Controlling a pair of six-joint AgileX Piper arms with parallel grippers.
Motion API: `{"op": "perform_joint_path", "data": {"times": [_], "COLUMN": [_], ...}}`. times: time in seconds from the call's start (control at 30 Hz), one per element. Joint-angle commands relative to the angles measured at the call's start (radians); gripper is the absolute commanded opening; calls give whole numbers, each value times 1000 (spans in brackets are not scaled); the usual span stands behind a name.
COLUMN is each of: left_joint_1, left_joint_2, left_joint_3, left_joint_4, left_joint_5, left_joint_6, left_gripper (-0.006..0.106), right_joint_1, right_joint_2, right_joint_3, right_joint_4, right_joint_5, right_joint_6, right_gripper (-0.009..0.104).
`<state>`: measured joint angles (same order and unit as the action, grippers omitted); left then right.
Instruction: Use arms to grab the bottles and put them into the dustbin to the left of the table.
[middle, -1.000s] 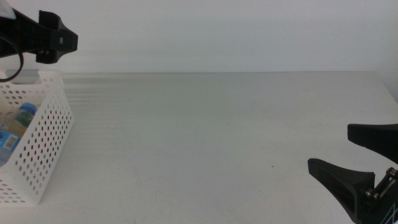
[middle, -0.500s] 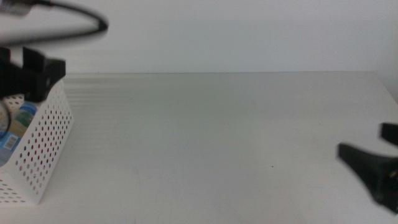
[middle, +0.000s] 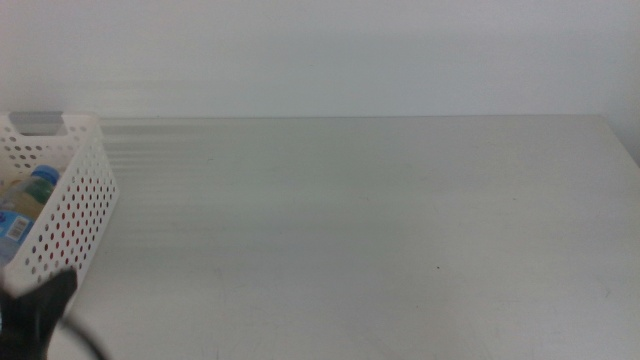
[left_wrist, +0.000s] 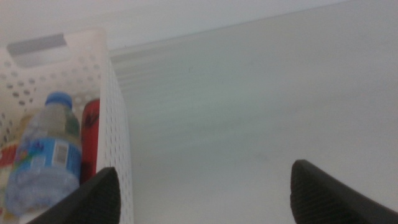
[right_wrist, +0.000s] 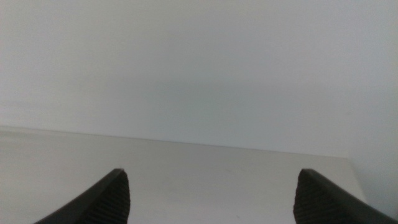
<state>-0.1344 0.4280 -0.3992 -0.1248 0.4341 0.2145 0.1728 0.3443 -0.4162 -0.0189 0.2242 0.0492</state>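
Note:
The white perforated dustbin (middle: 75, 205) stands at the table's left edge. The clear water bottle with blue cap (middle: 30, 195) lies inside it. In the left wrist view the dustbin (left_wrist: 117, 130) holds the water bottle (left_wrist: 46, 162) and the red can (left_wrist: 91, 137) beside it. The yellow juice bottle is mostly hidden under them. My left gripper (left_wrist: 202, 171) is open and empty, well above the table's front left corner beside the dustbin, and shows as a dark blur in the middle view (middle: 40, 310). My right gripper (right_wrist: 212, 174) is open and empty and is out of the middle view.
The white table (middle: 380, 220) runs from the dustbin to the right edge, and no bottle stands on it. A plain pale wall lies behind it. The right wrist view shows only the tabletop (right_wrist: 205, 168) and wall.
The left arm moved from above the dustbin down to the front left corner. The right gripper drew back to the right, out of the middle view.

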Motion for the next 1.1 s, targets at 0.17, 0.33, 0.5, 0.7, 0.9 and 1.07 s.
{"op": "perform_joint_path", "data": {"times": [0.17,0.33,0.5,0.7,0.9,1.07], "left_joint_1": [-2,-2,-2,-2,-2,-2], "left_joint_2": [-249,-340,-421,-456,-456,-456], "left_joint_3": [170,258,329,403,433,433], "left_joint_4": [-2,-2,-1,18,21,22], "left_joint_5": [-79,-80,-81,-83,-123,-123], "left_joint_6": [-5,-5,-5,-5,-5,-5], "left_gripper": [90,90,90,90,90,90], "right_joint_1": [-72,-118,-129,-129,-129,-129], "right_joint_2": [-171,-292,-373,-381,-381,-381], "right_joint_3": [145,258,340,401,437,437], "right_joint_4": [-24,-63,-61,-58,-54,-55], "right_joint_5": [-68,-68,-68,-69,-57,-54], "right_joint_6": [-10,-10,-10,-10,-10,-10], "right_gripper": [74,74,74,74,74,74]}}
